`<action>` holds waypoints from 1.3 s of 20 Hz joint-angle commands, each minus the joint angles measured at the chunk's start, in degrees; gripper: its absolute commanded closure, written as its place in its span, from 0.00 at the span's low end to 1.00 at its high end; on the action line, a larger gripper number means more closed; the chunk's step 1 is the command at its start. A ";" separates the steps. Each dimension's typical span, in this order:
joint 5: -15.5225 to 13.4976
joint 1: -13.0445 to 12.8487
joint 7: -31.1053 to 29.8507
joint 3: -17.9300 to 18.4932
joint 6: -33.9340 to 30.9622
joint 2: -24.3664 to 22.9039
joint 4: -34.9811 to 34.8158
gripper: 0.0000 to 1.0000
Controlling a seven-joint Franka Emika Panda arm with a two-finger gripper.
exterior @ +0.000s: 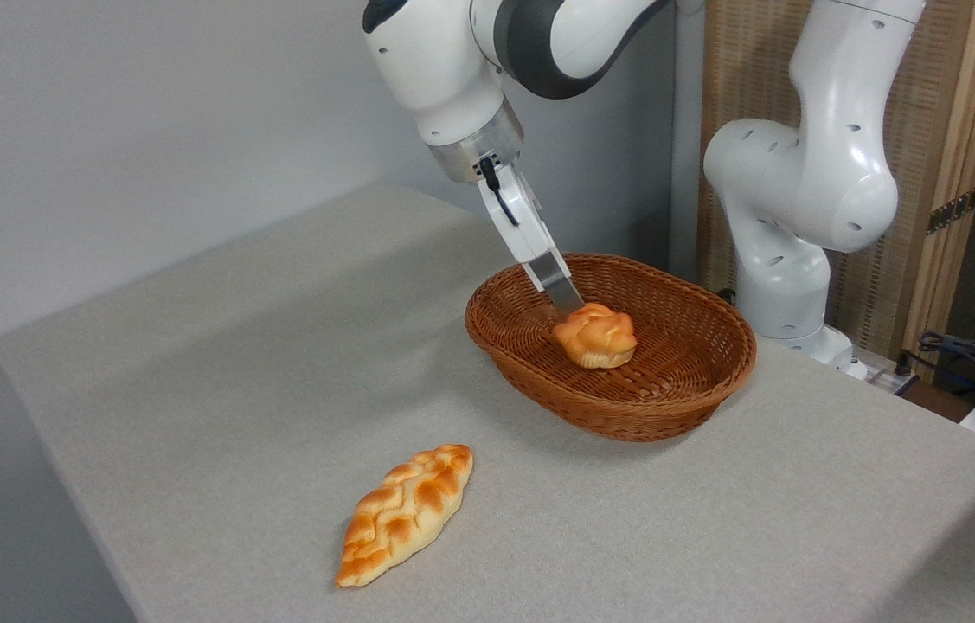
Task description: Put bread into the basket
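Note:
The bread (596, 337), a small orange-golden knotted bun, lies inside the basket (530, 368), an oval reddish-brown wicker one at the middle right of the table. My gripper (578, 307) reaches down into the basket from the upper left. I see it edge-on, so only one grey finger (558, 279) shows. Its tip meets the bun's upper back edge and is covered there by the bun. The bun appears to rest on the basket's floor. Whether the fingers hold it or stand apart does not show.
A longer braided golden loaf (406, 514) lies on the grey table (236, 363) in front, left of the basket. The arm's white base (785, 216) stands behind the basket on the right. Cables (971, 359) lie at the far right edge.

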 commanded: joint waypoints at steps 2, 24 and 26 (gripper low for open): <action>0.32 0.61 -2.14 1.11 0.02 2.27 6.91 0.00; -0.47 11.60 -17.53 0.75 -0.86 23.29 46.77 0.00; -0.39 11.52 -17.27 1.02 -0.43 23.29 46.77 0.00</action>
